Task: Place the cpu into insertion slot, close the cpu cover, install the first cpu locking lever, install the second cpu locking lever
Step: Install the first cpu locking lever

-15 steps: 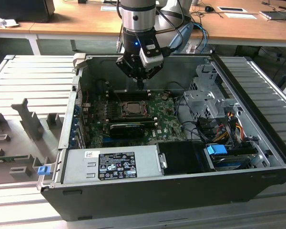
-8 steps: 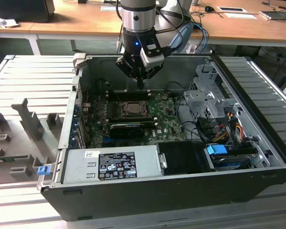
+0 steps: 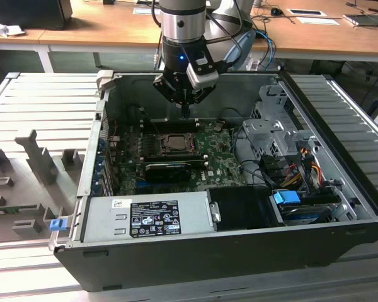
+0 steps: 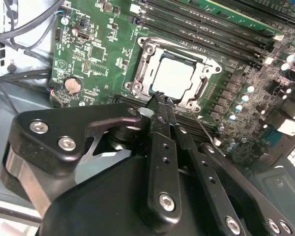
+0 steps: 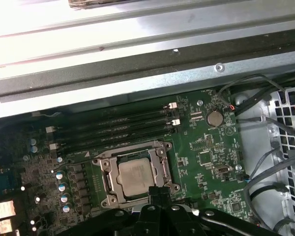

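**Ribbed bench, open case: chip seated, cover down, levers unsettled**

Ribbed grey metal bench (image 3: 38,107) carries an open computer case (image 3: 340,157) lying on its side, with wooden desks (image 3: 82,28) along the back of the room.

Nearest the camera in the exterior view, a grey power supply (image 3: 148,217) runs along the case's front wall. Beyond it the green motherboard (image 3: 220,157) covers the case floor. The insertion slot (image 3: 175,144) sits around the middle of the board, with long black memory slots (image 5: 132,123) between it and the board's far edge.

The cpu (image 4: 173,78) lies flat inside the slot, its pale top showing through the window of the cpu cover (image 4: 147,56). The cover appears to be folded down flat over the chip. So the first two steps look done.

The levers are less clear. A thin wire lever (image 4: 206,135) stands raised at one end of the socket's edge on the gripper's side. It is not hooked under its catch. On that showing, the locking is probably what remains.

The gripper (image 4: 162,98) hangs over the far part of the board, just beside that socket edge. Its fingers are pressed together to a single point, pinching nothing that I can see. The tip hangs well above the socket, touching nothing.
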### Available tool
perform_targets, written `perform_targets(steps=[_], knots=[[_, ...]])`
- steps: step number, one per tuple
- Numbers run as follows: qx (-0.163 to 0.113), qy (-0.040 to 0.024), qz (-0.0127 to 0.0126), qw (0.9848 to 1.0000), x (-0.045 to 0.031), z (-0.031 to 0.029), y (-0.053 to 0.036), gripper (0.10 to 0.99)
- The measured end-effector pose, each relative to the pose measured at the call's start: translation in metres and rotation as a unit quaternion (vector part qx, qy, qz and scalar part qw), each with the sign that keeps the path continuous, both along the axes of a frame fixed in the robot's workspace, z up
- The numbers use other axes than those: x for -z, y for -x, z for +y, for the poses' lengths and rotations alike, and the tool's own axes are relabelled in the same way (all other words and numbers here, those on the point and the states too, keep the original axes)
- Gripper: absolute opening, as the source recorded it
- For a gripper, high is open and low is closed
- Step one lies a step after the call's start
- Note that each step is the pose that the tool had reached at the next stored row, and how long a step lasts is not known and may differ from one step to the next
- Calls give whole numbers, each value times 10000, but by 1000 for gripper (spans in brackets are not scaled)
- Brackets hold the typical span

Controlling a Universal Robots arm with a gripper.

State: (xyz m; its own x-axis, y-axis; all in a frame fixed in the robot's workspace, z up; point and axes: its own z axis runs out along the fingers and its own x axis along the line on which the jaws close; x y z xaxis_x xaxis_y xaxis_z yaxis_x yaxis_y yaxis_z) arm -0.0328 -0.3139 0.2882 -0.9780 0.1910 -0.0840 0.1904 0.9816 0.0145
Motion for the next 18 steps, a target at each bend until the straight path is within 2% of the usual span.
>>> perform_targets(steps=[6, 11, 16, 17, 18], knots=[[-153, 0, 0, 9999, 0, -1, 0, 106], [-519, 0, 0, 9987, 0, -5, 4, 106], [-664, -7, 2, 9978, 0, -18, 29, 106], [-665, -26, 27, 9978, 0, -19, 30, 106], [-665, -55, 98, 9977, 2, -19, 30, 106]])
